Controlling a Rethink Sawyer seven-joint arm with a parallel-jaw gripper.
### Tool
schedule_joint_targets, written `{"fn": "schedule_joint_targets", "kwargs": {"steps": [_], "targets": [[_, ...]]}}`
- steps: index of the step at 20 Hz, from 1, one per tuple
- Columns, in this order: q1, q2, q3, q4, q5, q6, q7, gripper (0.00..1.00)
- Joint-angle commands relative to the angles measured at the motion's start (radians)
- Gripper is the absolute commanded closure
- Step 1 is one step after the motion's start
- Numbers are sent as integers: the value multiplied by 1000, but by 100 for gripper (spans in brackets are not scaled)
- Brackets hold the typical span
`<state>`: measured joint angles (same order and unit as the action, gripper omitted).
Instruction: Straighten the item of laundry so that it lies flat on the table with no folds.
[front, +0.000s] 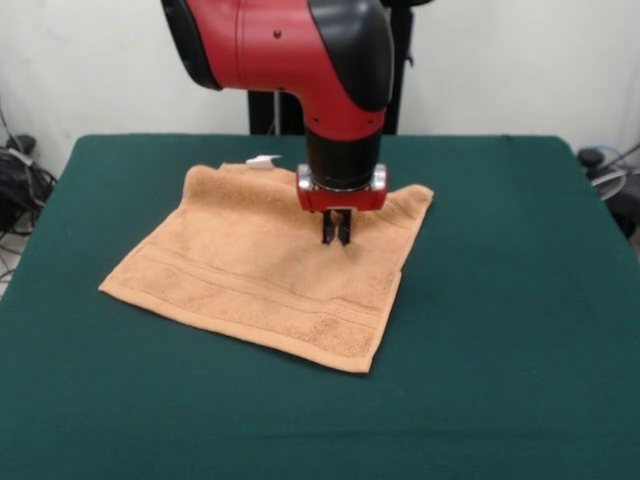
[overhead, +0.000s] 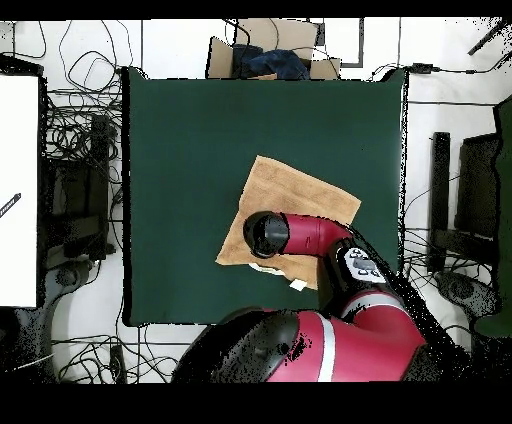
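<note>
Bright, even overhead light; soft shadows; slight blur.

No writing can be read anywhere; the towel's white tag (front: 263, 160) looks blank (too small to tell).

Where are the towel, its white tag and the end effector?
towel (front: 250, 280): front view, middle of the cloth.
white tag (front: 263, 160): front view, at the far edge.
end effector (front: 336, 236): front view, between the tips.

Your arm, wrist pointing straight down

Your red and black arm (front: 300, 45) reaches in from above; the gripper (front: 336, 232) hangs vertical, its dark fingers (front: 328, 228) drawn close together, nearly touching.
</note>
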<state>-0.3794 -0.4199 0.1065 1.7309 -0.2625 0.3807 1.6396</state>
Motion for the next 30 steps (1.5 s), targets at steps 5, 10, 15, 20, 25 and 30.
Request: {"fn": "schedule_joint_targets", "kwargs": {"steps": [5,10,15,20,25,30], "targets": [[66,52,157,-118,-3,2,25,100],[84,35,155,-139,3,59,15,100],[97,8,155,-157,2,121,-9,100],[97,8,163,-179,-3,160,-38,100],[92,10,177,-207,-14,185,-64,100],[80,19,198,-221,-25,190,-83,100]]}}
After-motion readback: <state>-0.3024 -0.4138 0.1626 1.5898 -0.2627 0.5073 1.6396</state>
